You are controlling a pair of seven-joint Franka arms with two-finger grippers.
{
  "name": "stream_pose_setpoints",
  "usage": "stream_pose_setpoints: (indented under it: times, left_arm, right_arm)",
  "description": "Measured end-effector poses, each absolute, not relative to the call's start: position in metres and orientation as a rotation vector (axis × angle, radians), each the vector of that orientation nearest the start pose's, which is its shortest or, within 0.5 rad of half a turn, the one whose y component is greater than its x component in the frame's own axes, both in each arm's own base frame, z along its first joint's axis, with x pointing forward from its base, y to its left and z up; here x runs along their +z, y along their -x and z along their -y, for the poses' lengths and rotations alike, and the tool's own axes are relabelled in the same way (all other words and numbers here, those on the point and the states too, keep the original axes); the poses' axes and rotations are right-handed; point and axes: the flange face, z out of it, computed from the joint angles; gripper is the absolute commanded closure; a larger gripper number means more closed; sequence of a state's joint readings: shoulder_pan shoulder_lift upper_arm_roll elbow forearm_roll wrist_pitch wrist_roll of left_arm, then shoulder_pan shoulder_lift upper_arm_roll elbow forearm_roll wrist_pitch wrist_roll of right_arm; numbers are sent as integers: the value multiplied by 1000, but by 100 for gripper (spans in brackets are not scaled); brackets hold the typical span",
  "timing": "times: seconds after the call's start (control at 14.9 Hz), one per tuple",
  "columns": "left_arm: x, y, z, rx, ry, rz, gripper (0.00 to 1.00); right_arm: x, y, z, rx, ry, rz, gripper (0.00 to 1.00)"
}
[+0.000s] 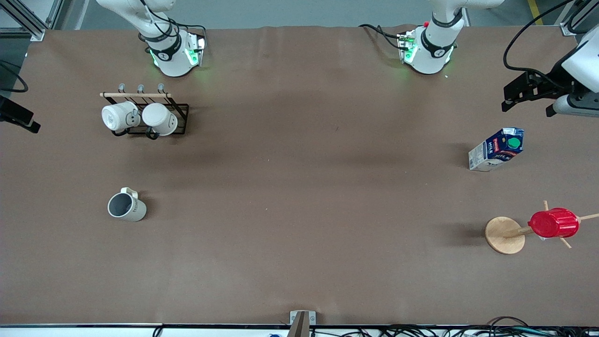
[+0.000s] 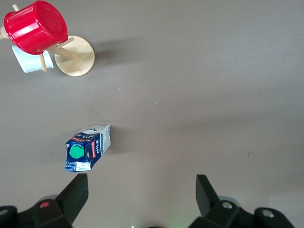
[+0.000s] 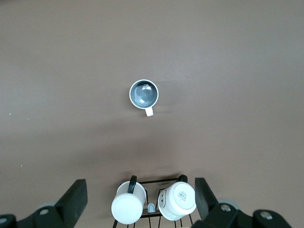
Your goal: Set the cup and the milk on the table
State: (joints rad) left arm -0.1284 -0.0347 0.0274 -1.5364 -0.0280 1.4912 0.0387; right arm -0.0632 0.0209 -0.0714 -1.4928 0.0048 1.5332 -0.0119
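Both pincers [image 2: 137,194] [image 3: 137,197] gape wide; one cup [image 1: 127,206], one milk [image 1: 497,150] on table [image 1: 299,210]

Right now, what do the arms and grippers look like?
Both arms are glossy white with black joint bands, green-lit bases and black cables. The left gripper and right gripper each have two black wedge-shaped fingers; a red dot marks the left one's mount.

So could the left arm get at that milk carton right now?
Probably yes. The left gripper is open above the table, and the milk carton stands alone, with nothing beside it; the red cup is well clear.
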Motion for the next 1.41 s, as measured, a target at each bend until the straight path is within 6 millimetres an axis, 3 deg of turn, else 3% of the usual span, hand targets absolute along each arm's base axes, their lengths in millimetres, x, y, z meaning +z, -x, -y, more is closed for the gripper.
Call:
stream_pose_setpoints:
  times: [0.47, 0.67, 0.81, 1.01, 1.14, 1.28, 1.41]
  left_arm:
    - [652, -533, 56, 20, 3162, -222, 0]
    - [653, -533, 52, 22, 3163, -206, 0]
    - [654, -533, 49, 18, 3165, -169, 0]
    - [655, -534, 43, 14, 3165, -151, 0]
    - [651, -536, 33, 21, 3148, -121, 0]
    - [634, -545, 13, 29, 3135, -85, 0]
    - [603, -557, -7, 53, 3127, -73, 0]
  right_arm:
    - [645, -554, 74, -32, 3134, -187, 0]
    - [623, -567, 81, -18, 3139, -138, 0]
    - [579, -591, 89, 22, 3144, -103, 0]
    - [494, -628, 101, 82, 3151, -56, 0]
    - [443, -642, 106, 109, 3153, -38, 0]
    - [396, -650, 110, 100, 3159, -16, 0]
    - [356, -652, 111, 56, 3168, -6, 0]
